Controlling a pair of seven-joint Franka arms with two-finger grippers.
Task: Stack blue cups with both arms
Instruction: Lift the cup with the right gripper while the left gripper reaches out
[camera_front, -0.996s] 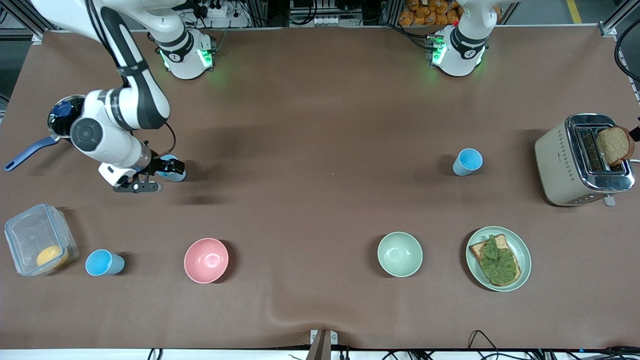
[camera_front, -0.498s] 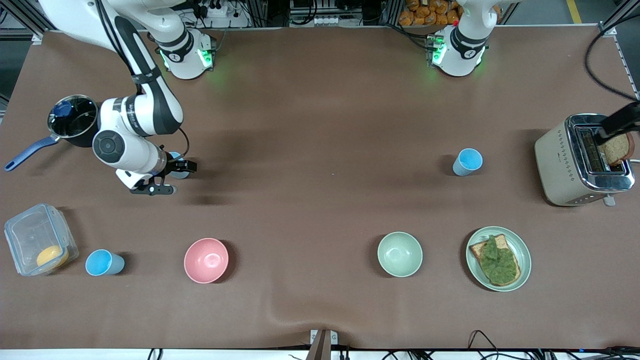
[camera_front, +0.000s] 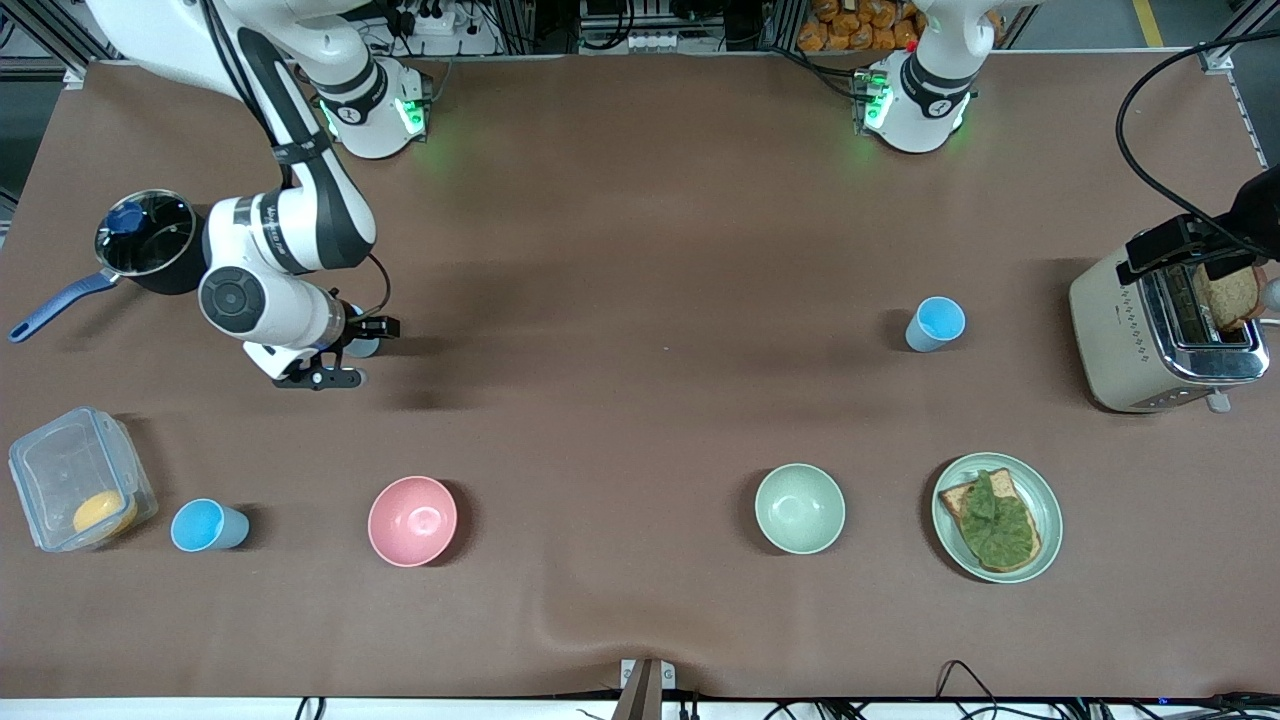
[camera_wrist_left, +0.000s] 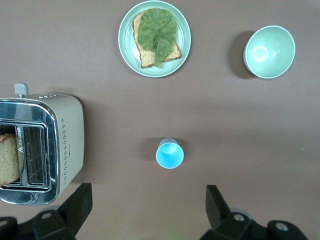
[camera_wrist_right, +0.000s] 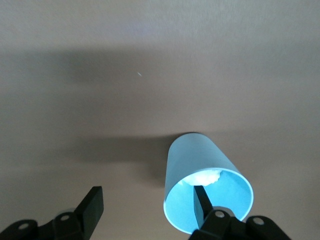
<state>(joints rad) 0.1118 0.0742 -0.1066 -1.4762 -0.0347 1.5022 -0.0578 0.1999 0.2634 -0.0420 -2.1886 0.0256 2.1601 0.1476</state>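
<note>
A light-blue cup (camera_front: 366, 346) stands toward the right arm's end of the table. My right gripper (camera_front: 350, 352) is open at it. In the right wrist view one finger (camera_wrist_right: 201, 205) shows inside the mouth of that cup (camera_wrist_right: 195, 160), and the other finger stands outside, apart from it. A second blue cup (camera_front: 937, 323) stands upright beside the toaster and also shows in the left wrist view (camera_wrist_left: 169, 153). A third blue cup (camera_front: 208, 525) stands near the front camera. My left gripper (camera_front: 1185, 250) is open and empty, high over the toaster.
A toaster (camera_front: 1130, 320) with a bread slice (camera_front: 1230, 297) stands at the left arm's end. A plate (camera_front: 1045, 500) with toast and lettuce, a green bowl (camera_front: 799, 508) and a pink bowl (camera_front: 412, 520) lie nearer the camera. A pot (camera_front: 145, 235) and a clear box (camera_front: 75, 480) stand at the right arm's end.
My right gripper has shifted toward the table's middle, and the cup at it shows slightly shifted the same way. My left gripper has come into view over the toaster.
</note>
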